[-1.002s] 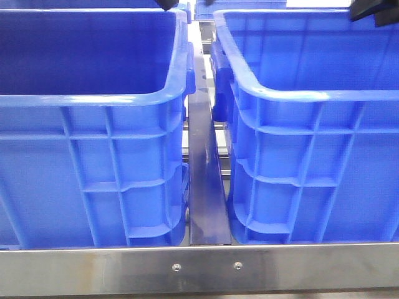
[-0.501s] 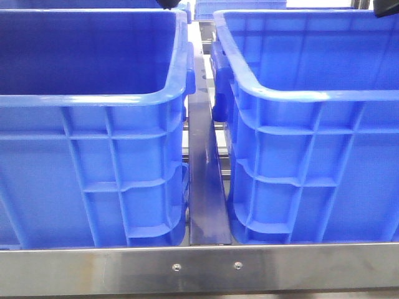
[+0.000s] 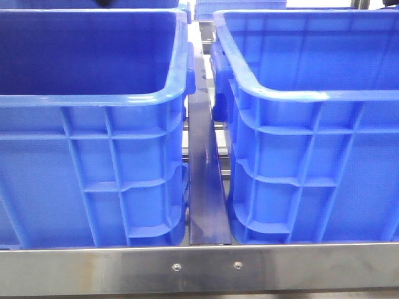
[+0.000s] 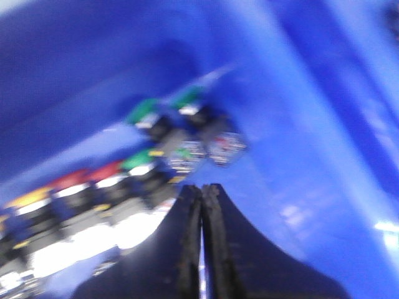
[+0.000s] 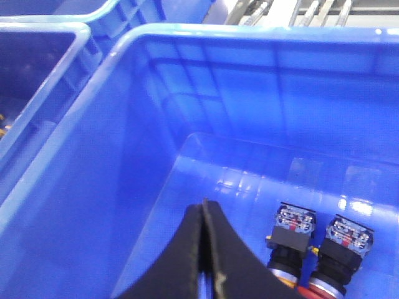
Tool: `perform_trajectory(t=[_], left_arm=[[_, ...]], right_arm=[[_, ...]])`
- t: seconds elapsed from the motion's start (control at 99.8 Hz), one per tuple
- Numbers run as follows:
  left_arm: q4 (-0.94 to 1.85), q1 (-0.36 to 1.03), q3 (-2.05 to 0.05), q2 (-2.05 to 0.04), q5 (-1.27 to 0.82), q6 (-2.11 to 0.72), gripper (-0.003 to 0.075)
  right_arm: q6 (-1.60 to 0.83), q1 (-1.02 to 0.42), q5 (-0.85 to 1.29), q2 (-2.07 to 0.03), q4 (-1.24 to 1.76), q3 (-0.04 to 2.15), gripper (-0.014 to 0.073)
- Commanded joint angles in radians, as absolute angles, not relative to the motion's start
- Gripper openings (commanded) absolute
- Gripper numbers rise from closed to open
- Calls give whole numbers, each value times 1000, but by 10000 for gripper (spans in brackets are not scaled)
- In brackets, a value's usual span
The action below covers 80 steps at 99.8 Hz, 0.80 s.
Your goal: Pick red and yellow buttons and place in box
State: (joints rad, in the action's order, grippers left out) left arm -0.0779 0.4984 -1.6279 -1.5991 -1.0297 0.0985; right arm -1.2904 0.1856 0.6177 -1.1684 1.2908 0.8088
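My left gripper (image 4: 201,188) is shut and empty above the left blue box (image 3: 93,98), in a motion-blurred view. Just beyond its tips a row of push buttons lies on the floor: red-capped ones (image 4: 107,169), a yellow-capped one (image 4: 28,198) and green-capped ones (image 4: 142,111). My right gripper (image 5: 203,204) is shut on nothing, hanging above the right blue box (image 3: 312,95). Beside it lie two button units, one with a red cap (image 5: 324,288) and one with an orange rim (image 5: 283,269). The left gripper's fingertips just show at the top edge of the front view.
The two tall blue boxes stand side by side with a narrow metal strip (image 3: 206,187) between them. A steel rail (image 3: 199,268) runs along the front edge. More blue crates (image 5: 56,12) stand behind. The box walls are below both grippers.
In the front view the dark arm parts at the top edge have slid away: the left one moved left, the right one left the frame.
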Motion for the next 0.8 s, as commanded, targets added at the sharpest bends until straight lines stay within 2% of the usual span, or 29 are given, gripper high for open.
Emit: perform_trajectory(t=[0.0,0.22,0.481,0.792], left_arm=[[-73,455,-1657,-1525,-990,113,-20],[-72,352,-1605,-1445,-975,113,-20],[-70,266,-1377,-1276,-859,113,-20],[-53,247,-1134,-1068,-712,113,-20]], right_arm=[[-1295,190,646,-1128,1322,834,-102],[-1291,190,646,-1108,1328,834,-102],[-1279,183,622,-1108,1412,834,-102],[-1279,41,603,-1108,1414,834,-102]])
